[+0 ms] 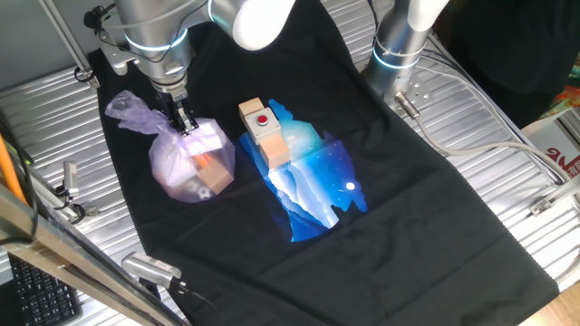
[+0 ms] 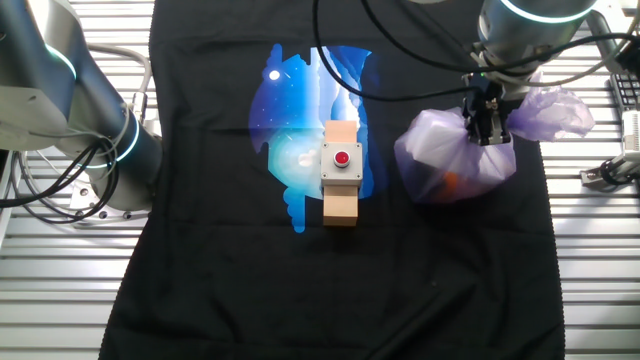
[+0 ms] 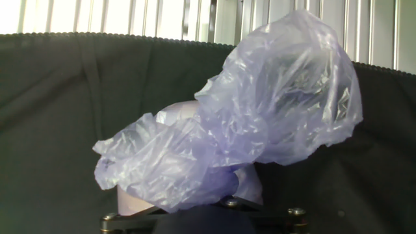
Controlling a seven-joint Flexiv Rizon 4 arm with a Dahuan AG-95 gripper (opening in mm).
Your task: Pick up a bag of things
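Note:
The bag of things (image 1: 195,165) is a pale-lilac plastic bag with tan and orange blocks showing through it. It rests on the black cloth (image 1: 381,226), left of the middle. It also shows in the other fixed view (image 2: 455,160). My gripper (image 1: 184,120) comes straight down onto the bag's neck, between the body and the crinkly loose top (image 1: 134,110). The fingers look closed around the gathered plastic (image 2: 488,128). In the hand view the crumpled bag top (image 3: 260,110) fills the middle of the frame and hides the fingertips.
A wooden block with a pale red-buttoned box on it lies on the blue print of the cloth, right of the bag. It also shows in the other fixed view (image 2: 341,180). A second robot base (image 1: 399,45) stands at the back. Ribbed metal table (image 1: 507,154) surrounds the cloth.

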